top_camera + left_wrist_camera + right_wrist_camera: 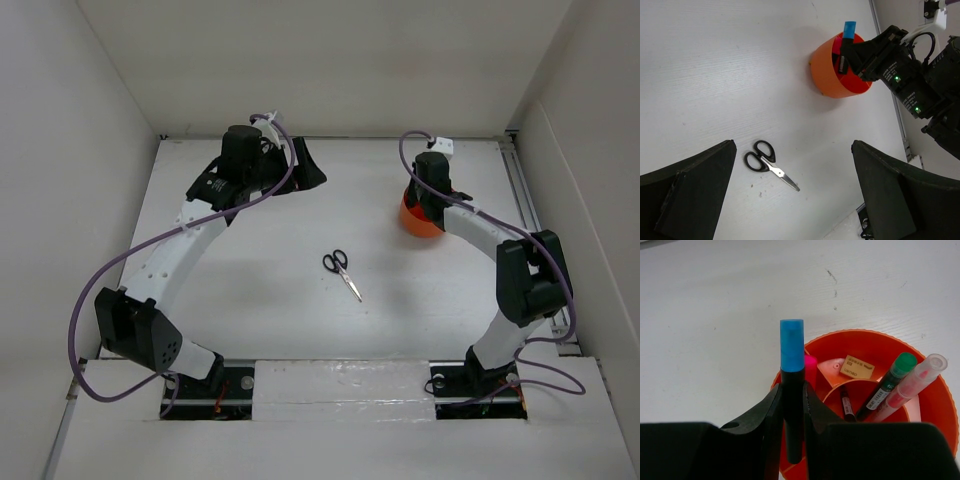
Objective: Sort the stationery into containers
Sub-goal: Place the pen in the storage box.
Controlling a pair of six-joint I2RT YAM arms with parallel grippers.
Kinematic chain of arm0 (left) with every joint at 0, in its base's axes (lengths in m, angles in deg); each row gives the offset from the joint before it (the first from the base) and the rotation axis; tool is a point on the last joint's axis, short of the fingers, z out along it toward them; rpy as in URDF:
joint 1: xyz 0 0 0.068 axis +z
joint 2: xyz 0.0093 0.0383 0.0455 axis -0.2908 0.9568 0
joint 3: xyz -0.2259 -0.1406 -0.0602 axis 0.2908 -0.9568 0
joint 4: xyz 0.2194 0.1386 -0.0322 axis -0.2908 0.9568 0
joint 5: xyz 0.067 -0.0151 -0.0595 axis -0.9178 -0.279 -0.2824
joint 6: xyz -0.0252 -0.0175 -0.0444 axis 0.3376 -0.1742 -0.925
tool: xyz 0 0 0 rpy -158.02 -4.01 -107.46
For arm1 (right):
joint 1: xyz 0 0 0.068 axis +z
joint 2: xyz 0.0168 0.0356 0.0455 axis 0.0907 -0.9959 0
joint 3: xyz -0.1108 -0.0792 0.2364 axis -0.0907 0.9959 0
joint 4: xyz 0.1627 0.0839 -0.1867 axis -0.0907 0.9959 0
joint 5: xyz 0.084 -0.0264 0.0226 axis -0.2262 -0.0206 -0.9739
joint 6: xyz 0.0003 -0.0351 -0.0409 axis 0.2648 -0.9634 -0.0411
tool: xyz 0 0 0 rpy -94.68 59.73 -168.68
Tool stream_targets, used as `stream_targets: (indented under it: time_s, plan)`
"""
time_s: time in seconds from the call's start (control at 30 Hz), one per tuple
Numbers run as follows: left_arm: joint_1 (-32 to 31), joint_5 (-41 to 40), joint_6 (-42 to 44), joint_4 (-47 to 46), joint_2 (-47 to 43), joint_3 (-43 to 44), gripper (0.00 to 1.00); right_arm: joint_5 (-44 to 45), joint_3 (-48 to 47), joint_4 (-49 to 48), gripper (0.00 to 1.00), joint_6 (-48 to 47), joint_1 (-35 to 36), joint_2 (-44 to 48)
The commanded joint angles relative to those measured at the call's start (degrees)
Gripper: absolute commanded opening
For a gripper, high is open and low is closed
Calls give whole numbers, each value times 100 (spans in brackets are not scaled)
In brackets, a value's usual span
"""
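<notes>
The white table (300, 220) is seen to be almost bare in the top view. The left gripper (794, 145) is held at the upper left of that view, well apart from everything, with its jaws spread to their widest and nothing between them. The right gripper (792, 405) is positioned at the upper right, directly over the orange tub (940, 405), and its jaws are narrowed onto the barrel of the blue-capped black marker (792, 370), which is gripped upright with its lower end inside the tub wall.

The tub is found in the upper right of the top view, and several pieces are already lodged among its dividers. The black-handled scissors (341, 271) are left lying shut in the middle of the table, well apart from the tub and from both grippers.

Inside the tub, a green-capped pen (887, 385) and a clear-capped pink pen (912, 385) are leaned side by side against the right wall. A thin dark pen (846, 402) is stood in the inner compartment, and a cream eraser (857, 367) is laid in the compartment behind it.

The task is judged nearly finished: the marker has not yet been released, and only the scissors are seen outside the tub
</notes>
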Motion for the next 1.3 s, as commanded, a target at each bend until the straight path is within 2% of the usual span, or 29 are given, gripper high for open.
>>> stream_targets:
  time_s: [0.0,0.2,0.53,0.6,0.77,0.8,0.9,1.07,1.17,1.27]
  plan:
    - [13,71,99,-127,-281,-48,100,98,-155,-42,20,140,34,72]
    - [13,71,152,-127,-281,-48,100,150,-50,-42,32,140,87,72]
    - [13,71,152,-127,-281,-48,100,212,109,-42,37,246,140,353]
    - [13,71,152,-127,-281,-48,100,212,109,-103,44,246,140,511]
    - [13,-333,91,-4,-228,-48,100,160,-22,-103,54,193,262,950]
    - [13,-386,90,74,-167,-48,100,159,-23,-103,60,124,333,1038]
    - [13,-457,38,136,-114,-48,100,37,-268,-103,65,-27,395,1320]
    - [13,-825,-190,302,-9,-48,100,-587,-673,230,67,-210,395,1601]
    - [13,-887,-358,461,184,-100,100,-728,-1076,791,69,-211,517,1681]
    - [-337,-1317,-586,742,517,-171,100,-843,-1463,1583,69,-211,623,1794]
